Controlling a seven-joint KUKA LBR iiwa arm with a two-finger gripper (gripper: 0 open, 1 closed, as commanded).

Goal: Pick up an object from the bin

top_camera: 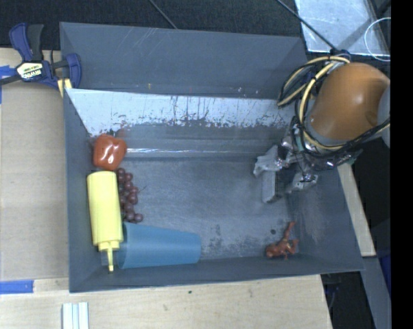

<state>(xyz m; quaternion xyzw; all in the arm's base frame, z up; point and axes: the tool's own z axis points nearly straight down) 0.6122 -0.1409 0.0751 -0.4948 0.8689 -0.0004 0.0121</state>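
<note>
**Clerk:** What is lying nearest?

**Inspector:** I am starting at the near wall of the grey metal bin. A blue tapered plastic cup is lying on its side along that wall, left of centre, with its narrow end pointing right.

**Clerk:** And to the right of it?

**Inspector:** A small reddish-brown knobbly piece is sitting near the near right corner, well apart from the cup. I cannot tell what kind of thing it is.

**Clerk:** Going farther in?

**Inspector:** A yellow plastic squeeze bottle is lying along the left wall with its nozzle pointing at the near wall. Its nozzle end is just beside the cup's wide end. A bunch of dark purple grapes is resting against the bottle's right side. Beyond both, a glossy round red fruit is sitting by the far left corner, touching the bottle's base.

**Clerk:** And the two-finger gripper?

**Inspector:** The two-finger gripper is hanging over bare floor in the right half of the bin. It is farther in than the reddish-brown piece, which is the thing nearest to it. Its grey fingers are standing spread apart, with bare floor showing between them.

**Clerk:** Anything behind it?

**Inspector:** The orange domed wrist cover is sitting over the right rim, with yellow and black cables looping round it.
</note>
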